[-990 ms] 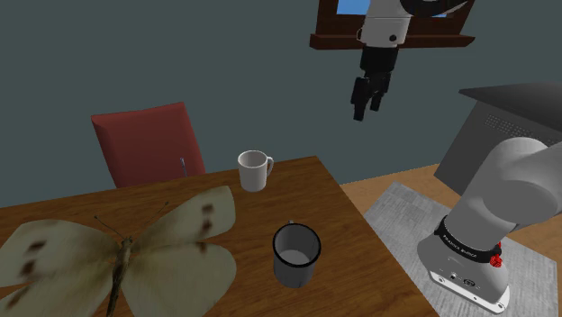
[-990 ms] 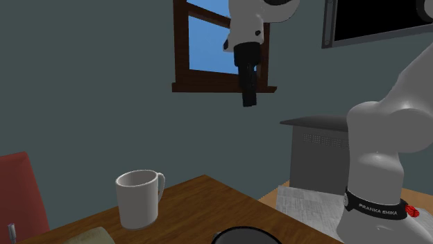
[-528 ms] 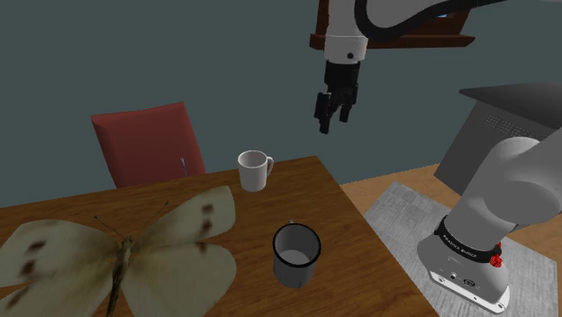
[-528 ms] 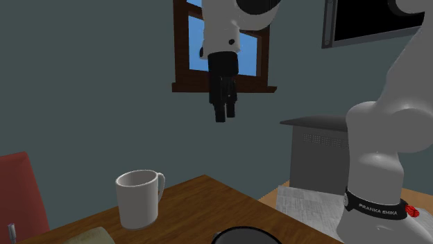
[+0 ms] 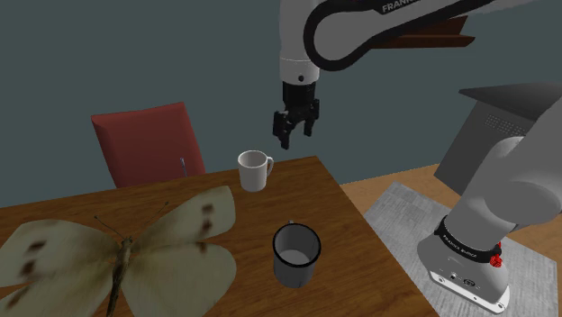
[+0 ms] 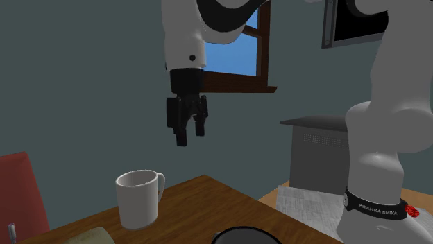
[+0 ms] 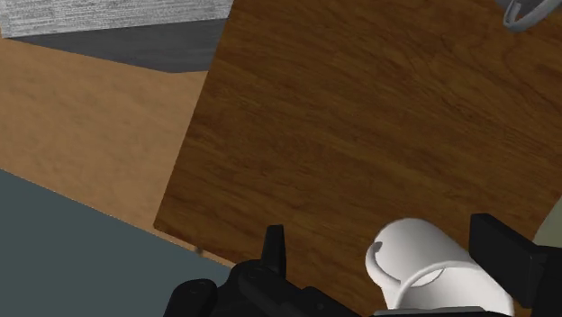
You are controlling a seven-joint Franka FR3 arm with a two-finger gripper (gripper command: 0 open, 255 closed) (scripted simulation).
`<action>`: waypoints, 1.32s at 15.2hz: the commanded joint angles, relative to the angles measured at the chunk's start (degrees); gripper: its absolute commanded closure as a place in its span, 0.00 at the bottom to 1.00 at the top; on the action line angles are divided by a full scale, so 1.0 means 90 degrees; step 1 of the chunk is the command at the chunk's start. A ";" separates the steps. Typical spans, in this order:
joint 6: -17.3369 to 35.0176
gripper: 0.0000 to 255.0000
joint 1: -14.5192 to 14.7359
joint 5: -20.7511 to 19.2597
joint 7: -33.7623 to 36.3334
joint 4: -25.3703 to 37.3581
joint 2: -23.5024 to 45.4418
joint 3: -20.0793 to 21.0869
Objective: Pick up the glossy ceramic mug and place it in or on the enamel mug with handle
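Black two-finger gripper (image 5: 294,136), parted and empty, is held above the upright glossy white mug (image 5: 255,171), slightly toward the shoulder view's right.

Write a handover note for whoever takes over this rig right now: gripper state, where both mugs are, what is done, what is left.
Gripper: open and empty, hovering in the air over the white mug, not touching it.
White mug: upright on the wooden table, near its far edge in the shoulder view.
Grey mug: upright on the same table, nearer that camera, apart from the white mug.
Done: approach only; nothing grasped.
Left: descend, close the fingers on the white mug, lift it, set it in or on the grey mug.
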 commanded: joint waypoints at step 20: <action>0.0854 0.00 0.0710 -0.1715 0.1901 0.2334 0.3465 0.0355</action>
